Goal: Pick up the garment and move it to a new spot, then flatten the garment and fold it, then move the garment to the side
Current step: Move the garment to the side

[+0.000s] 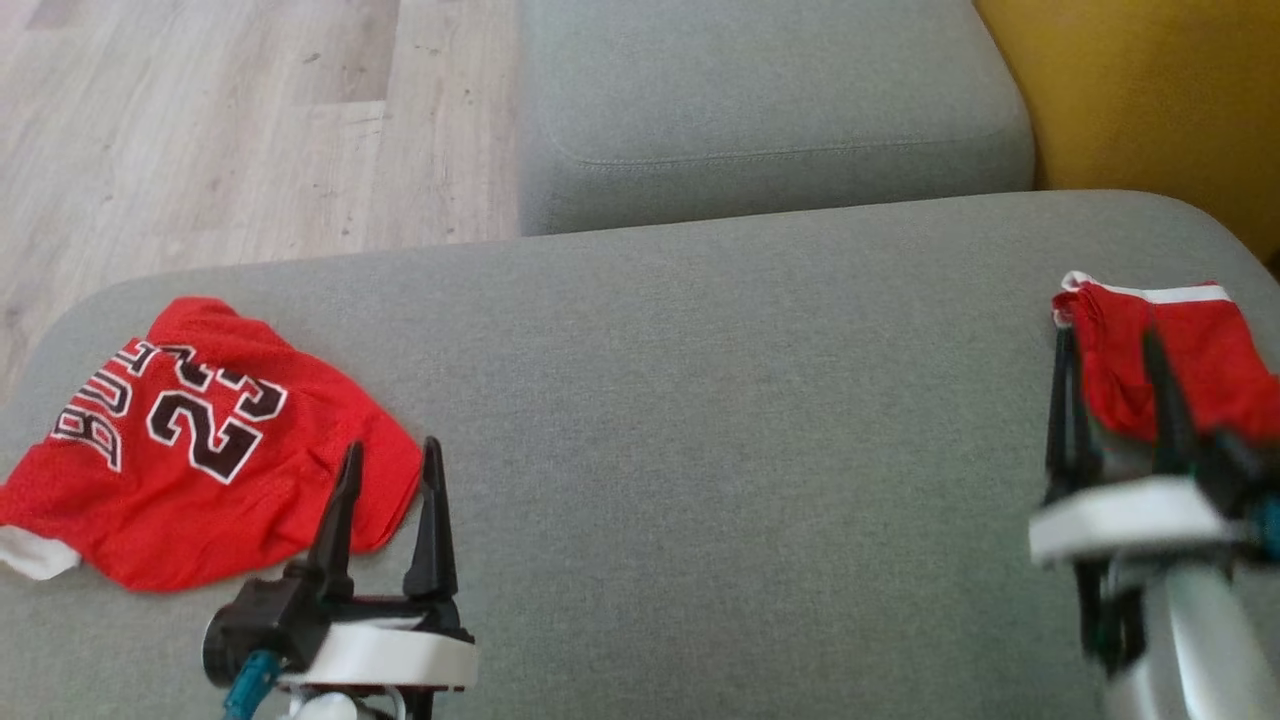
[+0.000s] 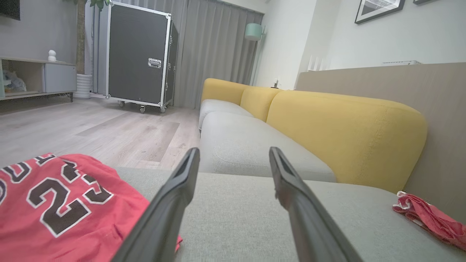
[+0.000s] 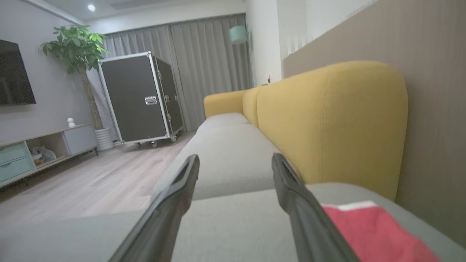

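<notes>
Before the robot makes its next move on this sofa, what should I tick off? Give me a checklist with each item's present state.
1. Left hand open, holding nothing: ok.
2. Right hand open, holding nothing: ok.
3. Red mesh jersey with number 23 close beside the left hand's fingers: ok.
4. Jersey flattened: not ok, it lies rumpled.
5. Red shorts with white trim neatly folded: cannot tell, partly behind the right hand.
6. Room on the grey fabric sofa seat between the garments: ok.
</notes>
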Controlling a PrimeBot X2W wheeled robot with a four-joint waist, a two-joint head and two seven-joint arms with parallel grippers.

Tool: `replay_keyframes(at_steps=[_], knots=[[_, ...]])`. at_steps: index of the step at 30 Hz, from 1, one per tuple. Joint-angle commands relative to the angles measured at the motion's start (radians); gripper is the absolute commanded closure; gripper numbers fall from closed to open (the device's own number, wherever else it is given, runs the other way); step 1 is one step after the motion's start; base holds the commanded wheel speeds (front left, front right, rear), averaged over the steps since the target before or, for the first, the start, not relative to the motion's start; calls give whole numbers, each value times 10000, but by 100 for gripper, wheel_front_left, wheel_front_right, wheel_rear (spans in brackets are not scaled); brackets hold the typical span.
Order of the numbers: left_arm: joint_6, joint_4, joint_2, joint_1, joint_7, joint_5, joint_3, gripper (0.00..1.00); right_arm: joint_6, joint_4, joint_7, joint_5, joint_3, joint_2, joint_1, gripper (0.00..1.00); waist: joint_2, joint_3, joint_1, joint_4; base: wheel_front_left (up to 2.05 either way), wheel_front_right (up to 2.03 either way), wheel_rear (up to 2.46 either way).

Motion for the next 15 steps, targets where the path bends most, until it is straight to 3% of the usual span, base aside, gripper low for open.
replay_keyframes(at_steps=[1,7,15], knots=[[46,-225,30,-340,-65,-34,354,0,35,-682,-107,159,351,78,287,0,-1,0,1,51,0,0,0],[139,-160,30,-186,-65,-63,480,0,35,-1081,-108,214,516,81,1581,0,-1,25,1,46,0,0,0],[211,-313,30,-189,-65,-80,575,0,35,-1103,-108,-149,740,82,1756,0,-1,70,1,-5,0,0,0]])
